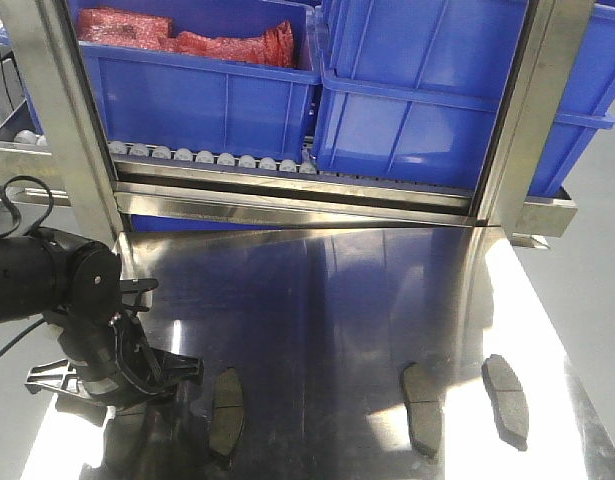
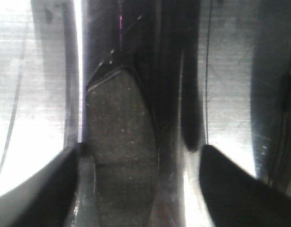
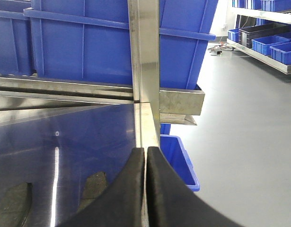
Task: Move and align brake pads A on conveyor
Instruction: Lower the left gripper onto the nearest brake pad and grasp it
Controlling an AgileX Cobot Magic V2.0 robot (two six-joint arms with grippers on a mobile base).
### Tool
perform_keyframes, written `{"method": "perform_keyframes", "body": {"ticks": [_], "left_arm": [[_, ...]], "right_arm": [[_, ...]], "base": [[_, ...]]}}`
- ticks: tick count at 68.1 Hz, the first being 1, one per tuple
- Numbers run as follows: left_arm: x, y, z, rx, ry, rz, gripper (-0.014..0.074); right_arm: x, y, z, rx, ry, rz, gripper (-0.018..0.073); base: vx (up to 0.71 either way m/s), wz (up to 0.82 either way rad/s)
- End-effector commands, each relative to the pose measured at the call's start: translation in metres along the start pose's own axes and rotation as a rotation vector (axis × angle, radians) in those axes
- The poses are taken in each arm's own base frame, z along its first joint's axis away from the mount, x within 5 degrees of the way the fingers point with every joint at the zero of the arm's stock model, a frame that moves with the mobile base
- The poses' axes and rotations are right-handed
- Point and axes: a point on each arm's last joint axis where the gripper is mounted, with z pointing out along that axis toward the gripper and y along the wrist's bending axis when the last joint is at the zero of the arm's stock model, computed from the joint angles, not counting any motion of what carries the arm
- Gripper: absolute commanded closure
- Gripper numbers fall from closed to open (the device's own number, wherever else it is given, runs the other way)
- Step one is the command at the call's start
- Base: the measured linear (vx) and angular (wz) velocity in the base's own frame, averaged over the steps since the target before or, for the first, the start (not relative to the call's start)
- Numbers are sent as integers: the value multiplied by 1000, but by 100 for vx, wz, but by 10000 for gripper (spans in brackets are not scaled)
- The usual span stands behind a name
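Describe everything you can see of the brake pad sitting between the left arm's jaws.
That brake pad is a small, flat, slightly curved slab with a grainy grey-brown friction face, crossed by one thin groove. A dark backing plate peeks out at its far end. It lies face up on the shiny steel tabletop, near the front left. The left gripper is low over it, jaws open on either side. One jaw is close to its edge, but contact cannot be told.

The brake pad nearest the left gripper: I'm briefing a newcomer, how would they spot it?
On the steel tabletop below the blue bins lie four brake pads. It is the leftmost brake pad, by the black left gripper, with the other three to its right.
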Motion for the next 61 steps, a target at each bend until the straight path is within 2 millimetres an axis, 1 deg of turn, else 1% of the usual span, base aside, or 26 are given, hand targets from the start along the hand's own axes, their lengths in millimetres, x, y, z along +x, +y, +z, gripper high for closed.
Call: {"method": "perform_keyframes", "body": {"ticks": [1, 11, 12, 13, 31, 39, 46, 61], "left_arm": [[-3, -4, -18, 39, -67, -12, 281], [-4, -3, -18, 42, -71, -5, 556], [-4, -3, -18, 42, -72, -5, 596], [-4, -3, -18, 42, -72, -4, 608], [-4, -3, -19, 46, -76, 17, 604], [-4, -4, -25, 56, -99, 21, 604], [-3, -3, -37, 78, -154, 26, 604], [7, 5, -82, 105, -334, 70, 603]], "right_arm": [[-3, 0, 0, -2, -75, -9, 571], [-3, 0, 0, -2, -75, -9, 571], [-3, 0, 0, -2, -75, -9, 571], [-3, 0, 0, -2, -75, -9, 571], [-3, 0, 0, -2, -75, -9, 571], [-3, 0, 0, -2, -75, -9, 571], [-3, 0, 0, -2, -75, -9, 571], [-3, 0, 0, -2, -75, -9, 571]], "base": [[0, 0], [0, 0], [0, 0], [0, 0], [0, 0], [0, 0], [0, 0], [0, 0]]}}
